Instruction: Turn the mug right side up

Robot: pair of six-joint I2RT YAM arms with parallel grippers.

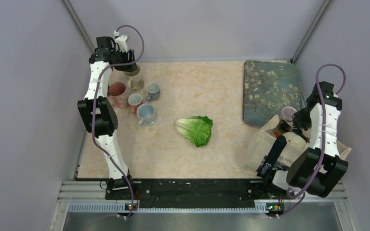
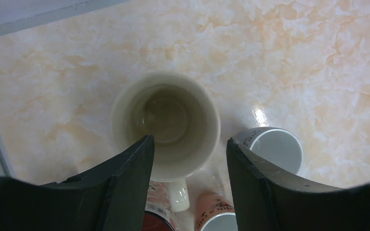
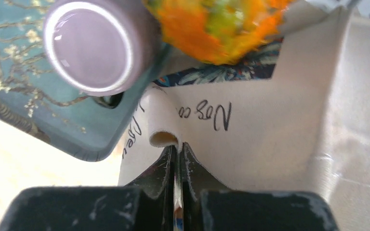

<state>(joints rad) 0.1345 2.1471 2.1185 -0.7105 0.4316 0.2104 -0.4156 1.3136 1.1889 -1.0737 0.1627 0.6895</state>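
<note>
Lilac mug [image 3: 89, 48]: glossy ceramic, round, standing base-up on the blossom-print mat [image 3: 24, 110], long axis vertical, mouth down, just beside the canvas bag [image 3: 270, 125]. Handle direction can't be made out.
Right gripper [image 3: 176, 149]: jaws closed, pinching a fold of the bag.
Left gripper [image 2: 189, 142]: jaws apart, empty, above an upright cream mug [image 2: 166, 115].

Cream bag [image 3: 270, 120]: black handwritten-style script, reads roughly "Nos ca", rest lost at fold. More script on folded edge beside it, illegible.
Dark label [image 1: 265, 167] on bag: white lettering, too small to read.
Peach mug [image 2: 215, 214]: tiny dark print, illegible.
</note>
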